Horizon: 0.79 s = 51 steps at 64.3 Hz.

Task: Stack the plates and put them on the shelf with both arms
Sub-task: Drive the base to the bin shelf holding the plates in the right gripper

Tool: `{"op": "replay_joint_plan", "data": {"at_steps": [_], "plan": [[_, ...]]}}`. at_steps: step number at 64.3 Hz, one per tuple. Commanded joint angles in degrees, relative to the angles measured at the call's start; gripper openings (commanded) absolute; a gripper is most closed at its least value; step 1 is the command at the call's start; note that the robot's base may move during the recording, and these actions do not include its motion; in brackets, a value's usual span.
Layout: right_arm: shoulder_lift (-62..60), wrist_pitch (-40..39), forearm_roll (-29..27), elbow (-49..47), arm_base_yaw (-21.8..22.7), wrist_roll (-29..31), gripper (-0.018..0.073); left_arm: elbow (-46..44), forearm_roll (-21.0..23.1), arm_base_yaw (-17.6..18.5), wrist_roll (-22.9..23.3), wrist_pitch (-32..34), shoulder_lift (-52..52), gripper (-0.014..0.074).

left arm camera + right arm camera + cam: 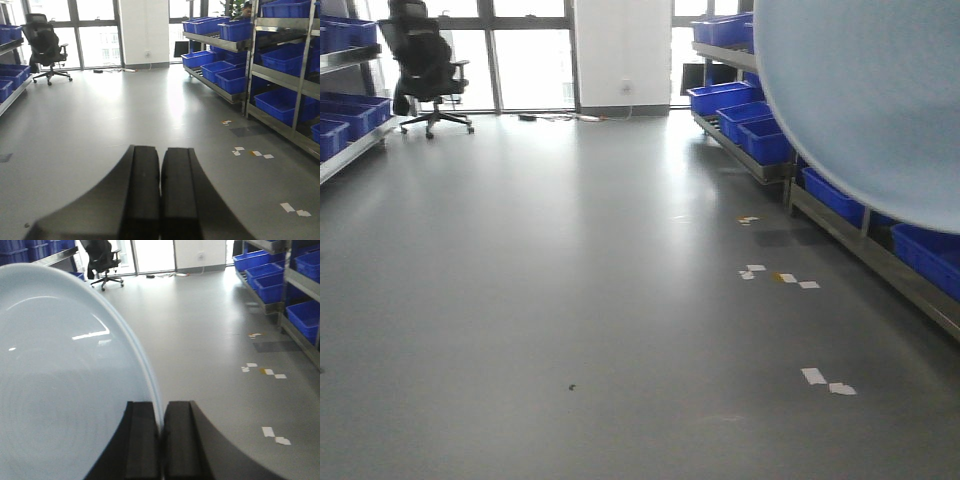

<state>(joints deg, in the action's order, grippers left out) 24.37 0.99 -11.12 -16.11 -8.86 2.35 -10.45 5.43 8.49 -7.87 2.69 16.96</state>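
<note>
A pale bluish-white plate fills the left of the right wrist view, held on edge in the air above the floor. My right gripper is shut on its rim, which runs up between the two black fingers. The same plate covers the upper right corner of the front view. I cannot tell whether a second plate lies against it. My left gripper is shut with nothing in it, over the grey floor. The steel shelf with blue crates stands along the right wall.
Another rack with blue crates lines the left wall. A black office chair stands by the far windows. White tape scraps dot the grey floor on the right. A person is partly seen behind the right rack.
</note>
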Motion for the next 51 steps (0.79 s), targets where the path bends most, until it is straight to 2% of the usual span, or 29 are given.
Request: {"op": "replay_joint_plan", "data": {"at_steps": [1,51], "plan": [[0.4,-5.9,-0.2,-1.8,0.4,0.3,0.0031,-1.7,0.4,-0.1,0.2,5.1,0.6,0.0082],[0.4,-4.9,-0.2,-1.8,0.4,0.3,0.0031,-1.7,0.4,-0.1,0.2,5.1,0.6,0.0082]]}}
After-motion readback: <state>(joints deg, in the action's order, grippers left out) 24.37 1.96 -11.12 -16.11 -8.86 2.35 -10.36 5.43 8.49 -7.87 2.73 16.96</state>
